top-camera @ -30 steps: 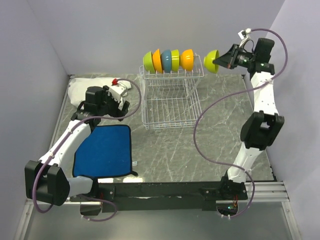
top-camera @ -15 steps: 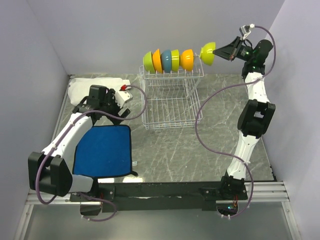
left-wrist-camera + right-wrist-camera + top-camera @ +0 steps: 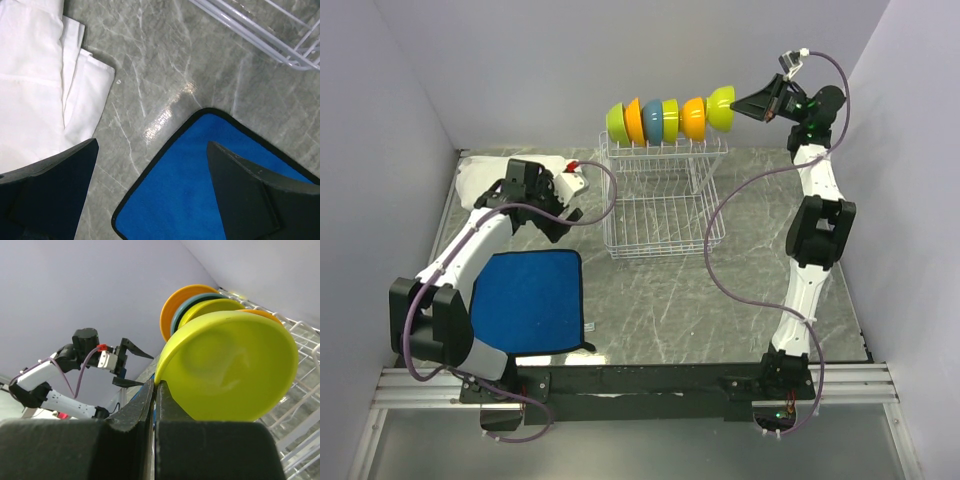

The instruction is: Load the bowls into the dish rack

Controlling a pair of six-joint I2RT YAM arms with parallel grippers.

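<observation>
The white wire dish rack (image 3: pixel 660 215) stands at the back of the table. On its upper shelf, several bowls stand on edge: lime green (image 3: pixel 616 122), orange (image 3: pixel 634 120), blue (image 3: pixel 653 119), yellow (image 3: pixel 670 118) and orange (image 3: pixel 694 118). My right gripper (image 3: pixel 738 104) is shut on the rim of another lime green bowl (image 3: pixel 720 107), held on edge right beside the last orange bowl. In the right wrist view this bowl (image 3: pixel 230 365) fills the middle, its rim pinched in the gripper (image 3: pixel 156 382). My left gripper (image 3: pixel 152 145) hangs open and empty over the mat's corner.
A blue cloth mat (image 3: pixel 528 300) lies at the front left. Crumpled white cloth (image 3: pixel 485 180) sits at the back left, next to my left gripper (image 3: pixel 563 200). The rack's lower basket (image 3: pixel 658 230) holds nothing. Walls close in behind and to both sides.
My right arm has carried the lime green bowl leftward and up against the row of bowls on the upper shelf. My left arm has come down a little beside the white cloth, still open.
</observation>
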